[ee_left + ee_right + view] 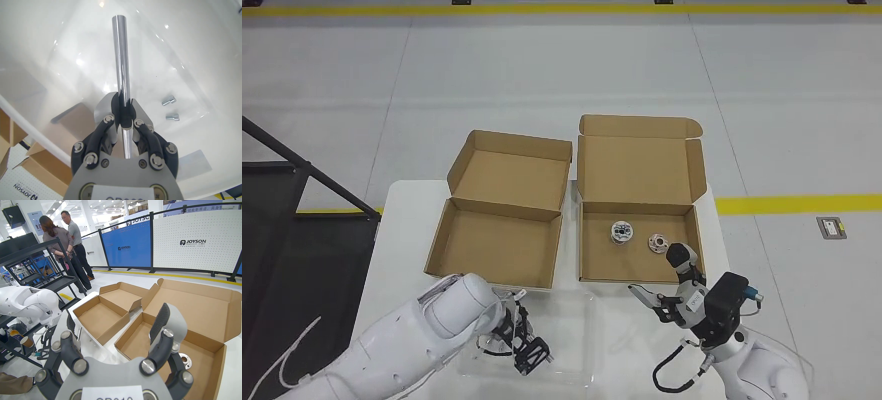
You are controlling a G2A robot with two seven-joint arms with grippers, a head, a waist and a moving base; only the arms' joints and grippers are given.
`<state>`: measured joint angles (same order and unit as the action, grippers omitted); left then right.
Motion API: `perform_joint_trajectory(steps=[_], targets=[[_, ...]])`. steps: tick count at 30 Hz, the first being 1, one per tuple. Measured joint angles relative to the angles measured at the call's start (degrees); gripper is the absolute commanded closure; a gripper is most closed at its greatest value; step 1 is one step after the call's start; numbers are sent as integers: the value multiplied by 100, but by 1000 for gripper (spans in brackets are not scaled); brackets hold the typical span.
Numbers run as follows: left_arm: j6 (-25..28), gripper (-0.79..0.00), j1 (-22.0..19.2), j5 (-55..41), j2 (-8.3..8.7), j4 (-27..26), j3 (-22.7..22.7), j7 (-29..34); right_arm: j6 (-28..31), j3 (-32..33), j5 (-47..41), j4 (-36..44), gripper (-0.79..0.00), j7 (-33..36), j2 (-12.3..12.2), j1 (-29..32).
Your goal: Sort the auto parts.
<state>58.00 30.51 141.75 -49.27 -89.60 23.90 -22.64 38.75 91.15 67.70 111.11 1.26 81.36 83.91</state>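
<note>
My left gripper [123,107] is shut on a polished steel rod [121,56], held over the clear plastic tray [577,340] at the table's front; in the top view the left gripper [527,350] sits at the tray's left part. Two small steel bolts [168,100] [172,116] lie on the tray floor. My right gripper [115,323] stands open and empty near the front edge of the right cardboard box [682,268]; the top view has that gripper [667,285] there too. Two round metal flanges [621,232] [657,241] lie in the right box; one flange [185,360] is near my right fingers.
The left cardboard box [467,250] is open, its lid folded back behind it. A black metal rack [47,262] stands left of the table. A paper cup [26,342] and a bottle [14,333] stand on a low shelf beside it.
</note>
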Motion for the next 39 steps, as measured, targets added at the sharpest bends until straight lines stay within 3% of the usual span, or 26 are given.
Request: perform_joint_trajectory(steps=[11, 20, 24, 36, 39], targets=[[0, 0, 613, -339, 770, -1647, 640, 970, 0, 0, 0, 0, -785, 0, 0, 0], [-58, 0, 1427, -1030, 1372, -2644, 1995, 1923, 0, 0, 0, 0, -785, 0, 0, 0], [-572, 0, 2014, -1166, 1599, -2845, 2716, 2131, 0, 0, 0, 0, -785, 0, 0, 0], [-648, 0, 2043, -1175, 1594, -2789, 2722, 2141, 0, 0, 0, 0, -785, 0, 0, 0], [-627, 0, 1880, -1051, 1540, -2605, 2689, 2125, 0, 0, 0, 0, -785, 0, 0, 0]])
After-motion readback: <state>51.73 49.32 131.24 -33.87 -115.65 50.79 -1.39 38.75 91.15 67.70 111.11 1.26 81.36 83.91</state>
